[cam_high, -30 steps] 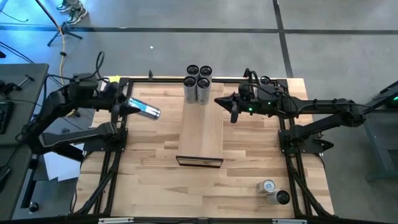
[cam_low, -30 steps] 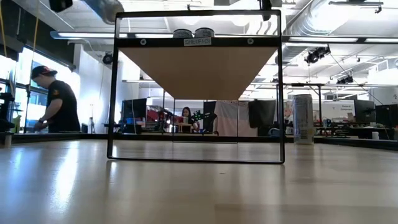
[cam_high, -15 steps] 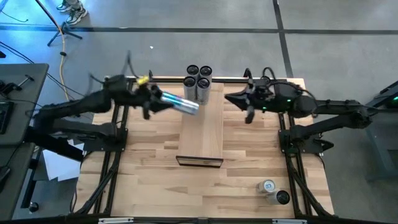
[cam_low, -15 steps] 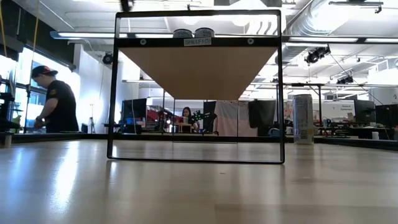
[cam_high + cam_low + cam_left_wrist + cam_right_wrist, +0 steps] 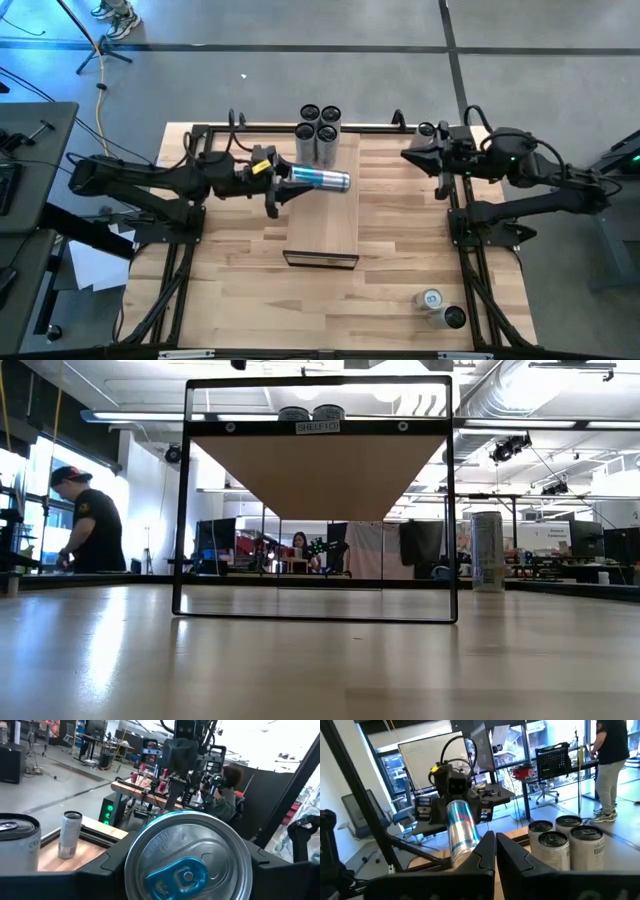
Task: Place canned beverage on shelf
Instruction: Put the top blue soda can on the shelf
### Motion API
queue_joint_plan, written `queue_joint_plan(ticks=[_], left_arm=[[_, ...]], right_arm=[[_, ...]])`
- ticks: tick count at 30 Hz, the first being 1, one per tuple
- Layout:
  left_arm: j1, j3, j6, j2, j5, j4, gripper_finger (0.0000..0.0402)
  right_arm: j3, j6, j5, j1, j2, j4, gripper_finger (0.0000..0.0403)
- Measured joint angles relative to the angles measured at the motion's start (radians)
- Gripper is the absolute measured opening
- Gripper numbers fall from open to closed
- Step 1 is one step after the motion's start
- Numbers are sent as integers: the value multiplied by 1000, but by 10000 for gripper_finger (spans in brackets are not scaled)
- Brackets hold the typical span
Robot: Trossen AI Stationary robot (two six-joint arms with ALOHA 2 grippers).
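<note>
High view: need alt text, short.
Seen from above, the left gripper holds a blue-and-silver can sideways over the shelf, near four cans standing at its far end. The right gripper waits at the table's right, jaws shut.

- Grey concrete floor (image 5: 300,25) with dark seams
- Exposed ceiling ducts (image 5: 520,385) and strip lights
- Bright windows (image 5: 20,480) beside 1 standing person (image 5: 85,520)
- Office chair (image 5: 547,795) and cluttered desks

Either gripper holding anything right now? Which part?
Left gripper holds the blue-and-silver can by its top end, can lying sideways above the shelf. Right gripper is shut, empty.
</note>
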Motion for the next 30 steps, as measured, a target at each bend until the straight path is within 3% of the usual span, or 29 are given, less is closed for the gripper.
queue_joint_plan(ticks=[12, 22, 26, 30], left_arm=[[26, 0, 17, -18, 46, -22, 213], [47, 0, 8, -76, 47, -194, 213], [46, 1, 8, -82, 51, -224, 213], [46, 1, -10, -81, 69, -264, 213]], right_arm=[[0, 77, -48, 0, 136, 24, 0], [0, 24, -49, 0, 173, 205, 4], [0, 58, -54, 5, 186, 239, 47], [0, 27, -80, 49, 230, 270, 137]])
